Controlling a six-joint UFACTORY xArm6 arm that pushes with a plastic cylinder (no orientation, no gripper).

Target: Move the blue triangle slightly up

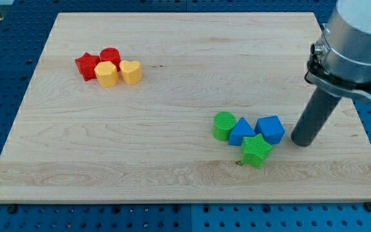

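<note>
The blue triangle [241, 131] lies on the wooden board [172, 77] at the lower right, in a tight cluster. A green round block [223, 125] touches it on the view's left, a blue cube [270, 129] on its right, and a green star [256, 151] just below. My tip [303, 141] rests on the board to the right of the blue cube, a short gap away from it, and about a hundred pixels right of the blue triangle.
A second cluster sits at the upper left: a red star [87, 66], a red round block [110, 57], a yellow hexagon-like block [107, 74] and a yellow heart [131, 71]. The arm's grey body [356, 38] hangs over the board's right edge.
</note>
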